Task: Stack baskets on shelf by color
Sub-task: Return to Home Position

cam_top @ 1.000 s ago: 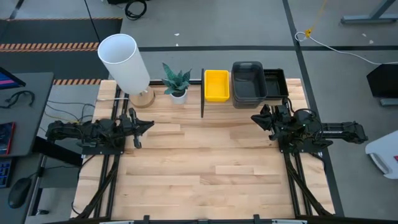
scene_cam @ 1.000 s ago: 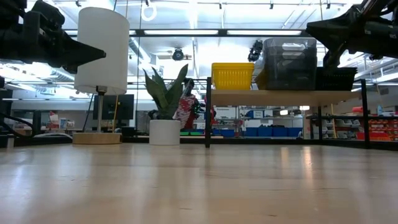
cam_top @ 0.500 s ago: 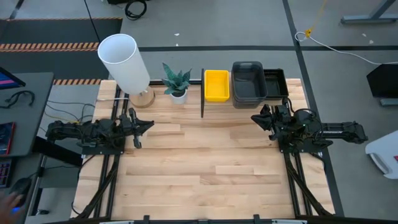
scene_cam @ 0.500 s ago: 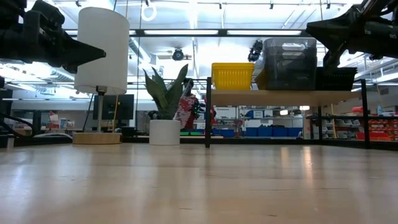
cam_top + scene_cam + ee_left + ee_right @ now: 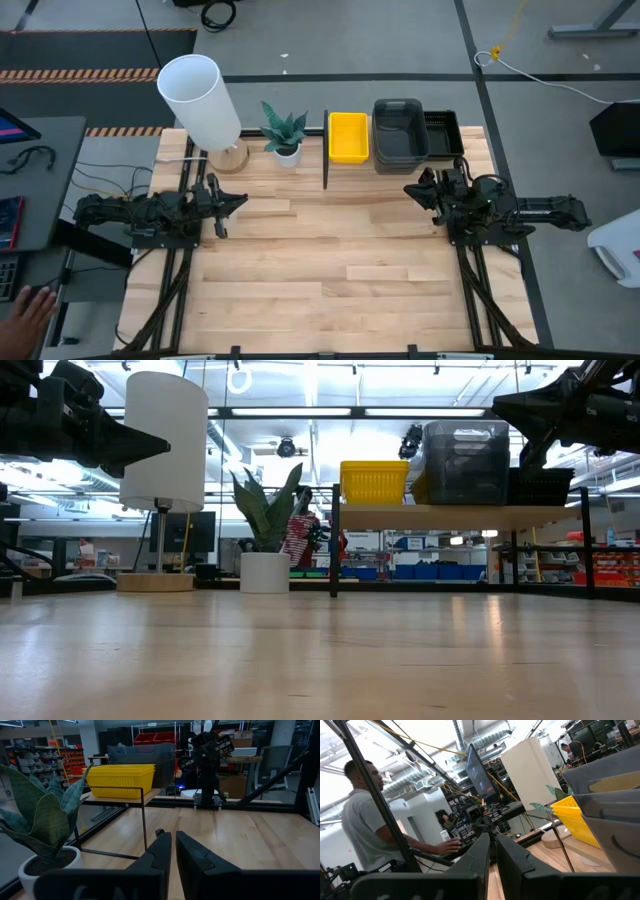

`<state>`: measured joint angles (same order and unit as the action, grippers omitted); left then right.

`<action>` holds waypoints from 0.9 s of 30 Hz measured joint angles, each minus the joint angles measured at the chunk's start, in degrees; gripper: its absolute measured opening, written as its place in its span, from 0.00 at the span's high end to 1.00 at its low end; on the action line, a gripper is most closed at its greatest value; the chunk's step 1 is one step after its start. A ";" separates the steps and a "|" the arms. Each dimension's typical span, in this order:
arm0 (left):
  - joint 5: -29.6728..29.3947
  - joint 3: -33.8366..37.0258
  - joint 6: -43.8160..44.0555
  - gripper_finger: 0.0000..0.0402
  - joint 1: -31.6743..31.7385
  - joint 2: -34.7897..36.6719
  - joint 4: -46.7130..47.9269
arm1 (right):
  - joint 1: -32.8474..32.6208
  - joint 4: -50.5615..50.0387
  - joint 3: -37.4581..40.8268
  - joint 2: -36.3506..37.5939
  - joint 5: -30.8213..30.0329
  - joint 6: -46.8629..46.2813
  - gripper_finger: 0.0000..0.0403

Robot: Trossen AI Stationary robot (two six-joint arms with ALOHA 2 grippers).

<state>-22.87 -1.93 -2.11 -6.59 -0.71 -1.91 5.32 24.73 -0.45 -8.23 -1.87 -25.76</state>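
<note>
Sitting at 1 o'clock on table [image 5: 330,260]: shelf [image 5: 440,516] w/ grey baskets [image 5: 399,133] mid, yellow baskets [image 5: 348,137] at their 9, black baskets [image 5: 444,132] at 3 (all on board). At table's 9 o'clock left gripper [image 5: 238,201], at 3 right gripper [image 5: 412,190], both pinched closed, empty.

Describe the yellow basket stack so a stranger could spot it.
At the wooden table's far edge stands a black-framed shelf. Of three basket stacks on it, the yellow baskets are the end one nearest the potted plant, bright beside the grey baskets and black baskets.
</note>
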 joint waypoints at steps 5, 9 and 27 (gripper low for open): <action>0.00 0.00 0.01 0.92 0.00 0.00 0.00 | 0.00 -0.02 0.00 0.00 0.00 0.00 0.91; 0.00 0.00 0.01 0.93 0.00 0.00 0.00 | 0.00 0.00 0.00 0.00 0.02 0.00 0.91; 0.00 -0.02 0.02 0.92 0.00 -0.02 0.00 | -0.01 -0.02 0.00 0.00 0.01 0.00 0.91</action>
<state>-22.87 -1.96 -2.09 -6.59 -0.73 -1.91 5.30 24.71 -0.45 -8.23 -1.86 -25.76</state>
